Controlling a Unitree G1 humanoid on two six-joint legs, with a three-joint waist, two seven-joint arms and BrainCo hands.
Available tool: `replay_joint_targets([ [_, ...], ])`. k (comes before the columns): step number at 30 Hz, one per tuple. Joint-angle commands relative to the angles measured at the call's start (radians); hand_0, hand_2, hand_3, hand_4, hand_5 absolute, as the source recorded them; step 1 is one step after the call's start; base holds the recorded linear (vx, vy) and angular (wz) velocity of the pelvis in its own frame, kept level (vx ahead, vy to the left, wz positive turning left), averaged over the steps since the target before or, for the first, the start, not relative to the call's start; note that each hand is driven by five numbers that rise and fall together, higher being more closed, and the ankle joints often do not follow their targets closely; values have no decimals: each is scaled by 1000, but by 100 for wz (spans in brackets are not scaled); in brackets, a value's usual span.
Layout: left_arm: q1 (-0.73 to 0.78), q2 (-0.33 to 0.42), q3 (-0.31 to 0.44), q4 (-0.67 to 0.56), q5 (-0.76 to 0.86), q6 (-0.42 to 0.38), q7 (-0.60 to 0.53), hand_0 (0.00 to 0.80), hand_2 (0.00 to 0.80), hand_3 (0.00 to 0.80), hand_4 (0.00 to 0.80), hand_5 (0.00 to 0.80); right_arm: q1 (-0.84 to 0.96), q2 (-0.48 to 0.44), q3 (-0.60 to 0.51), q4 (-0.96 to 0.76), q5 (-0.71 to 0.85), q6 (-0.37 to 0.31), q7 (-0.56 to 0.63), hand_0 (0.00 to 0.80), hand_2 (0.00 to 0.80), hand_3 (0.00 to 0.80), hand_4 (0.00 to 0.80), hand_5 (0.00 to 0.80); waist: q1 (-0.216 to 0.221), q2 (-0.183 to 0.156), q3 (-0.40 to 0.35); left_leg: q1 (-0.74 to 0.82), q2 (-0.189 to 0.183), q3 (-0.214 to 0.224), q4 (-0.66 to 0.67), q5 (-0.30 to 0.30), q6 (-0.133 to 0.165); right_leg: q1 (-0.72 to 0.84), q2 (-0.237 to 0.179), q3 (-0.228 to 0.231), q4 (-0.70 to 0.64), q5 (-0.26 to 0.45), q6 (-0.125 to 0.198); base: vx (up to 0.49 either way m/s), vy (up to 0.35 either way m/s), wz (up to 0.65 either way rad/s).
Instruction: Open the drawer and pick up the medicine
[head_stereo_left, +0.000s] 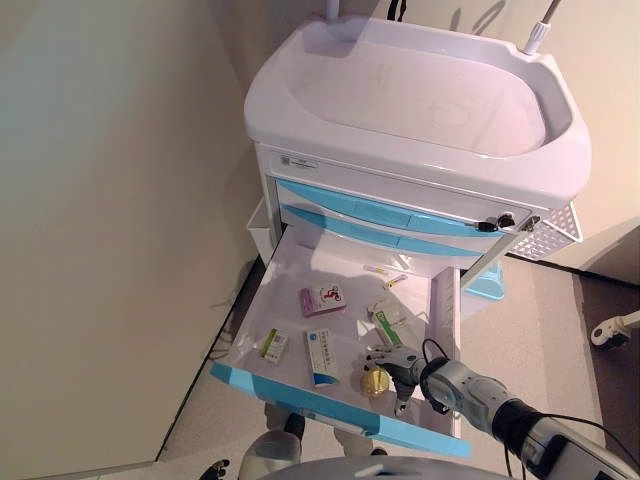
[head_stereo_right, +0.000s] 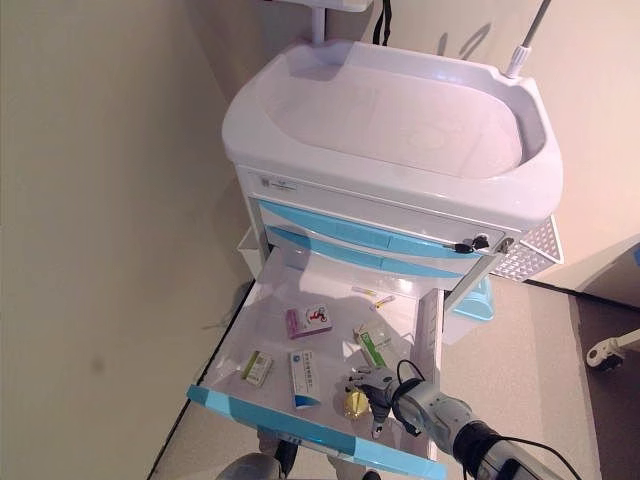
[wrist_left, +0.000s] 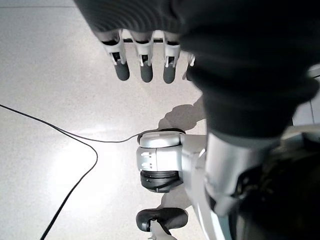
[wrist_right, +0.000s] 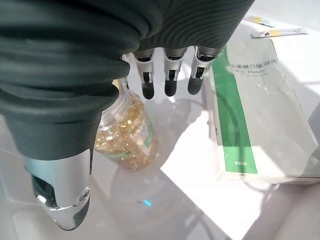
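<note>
Drawer (head_stereo_left: 250, 330) pulled open, holding a pill bottle (head_stereo_left: 375, 381) near its blue front, then blue-white box (head_stereo_left: 321, 356), small green box (head_stereo_left: 274, 346), green-striped box (head_stereo_left: 390, 322), pink box (head_stereo_left: 323, 299) farther back. Right hand (head_stereo_left: 398, 367) beside bottle, fingers relaxed, not grasping. Left hand (wrist_left: 145, 60) open above floor.

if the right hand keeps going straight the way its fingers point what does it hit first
Probably the drawer floor between the bottle of golden capsules and the green-and-white box. The right hand points down there with straight fingers; depth is unclear.
</note>
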Motion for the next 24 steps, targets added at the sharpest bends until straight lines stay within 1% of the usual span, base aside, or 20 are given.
replay_joint_targets([
  [1,-47,-10,-34,27,-23,-7,12,0,0,0,0,0,-36,9,46,-18,-21,-7,-26,0,0,0,0,0,14,-4,-4,-34,-4,14,22,-50,-4,-138,-12,2,90,53,31,0,0,0],
  [13,-45,-13,-33,32,-22,-4,20,0,0,0,0,0,-23,27,16,-13,-24,18,-68,0,0,0,0,0,12,-2,-7,-31,-5,16,21,-51,-2,-136,-14,2,89,54,32,0,0,0],
  [24,-44,-17,-38,35,-22,-4,24,0,0,0,0,0,-22,47,22,18,-42,27,-84,0,0,0,0,0,13,-1,-8,-30,-5,14,18,-51,-1,-136,-14,2,89,54,32,0,0,0],
])
